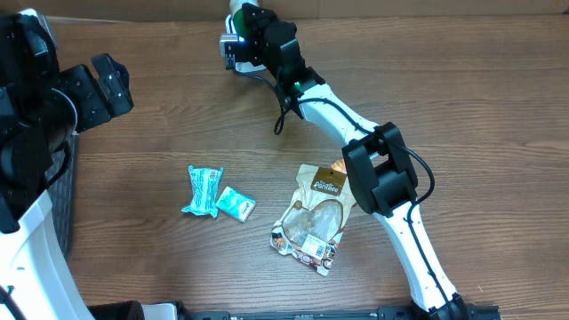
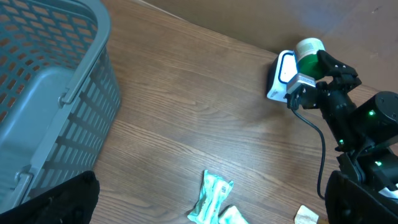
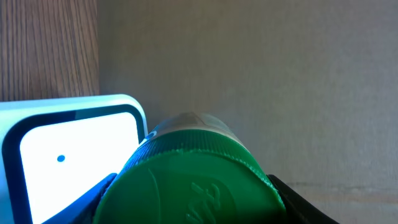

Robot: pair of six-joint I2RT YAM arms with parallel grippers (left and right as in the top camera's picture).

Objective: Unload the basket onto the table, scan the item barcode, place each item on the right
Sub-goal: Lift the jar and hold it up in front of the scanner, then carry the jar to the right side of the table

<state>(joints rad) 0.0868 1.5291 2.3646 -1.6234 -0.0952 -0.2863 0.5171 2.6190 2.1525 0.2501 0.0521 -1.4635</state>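
Bottle (image 2: 309, 53): one, clamped in right gripper (image 1: 242, 24) beside one scanner (image 2: 280, 76); two teal packets (image 1: 204, 189); left gripper (image 1: 108, 82) spread, empty.

Container: we see a green-lidded container (image 3: 186, 165) filling the lower middle. Its ribbed lid faces us, and we cannot read the raised lettering on it.
Container body: a pale part shows just behind the lid's top edge.
Right gripper: the right gripper (image 3: 196, 196) is clamped on the container, with dark fingers (image 3: 295, 202) showing at either side of the lid.
Scanner: the scanner (image 3: 68, 149) sits at lower left, just beside the lid. It has a white casing, a dark frame and a bright window with one small blue dot. We cannot tell whether the two touch.
Table: a strip of wood grain (image 3: 46, 43) shows at upper left.
Backdrop: a plain beige wall (image 3: 261, 74) fills the rest.
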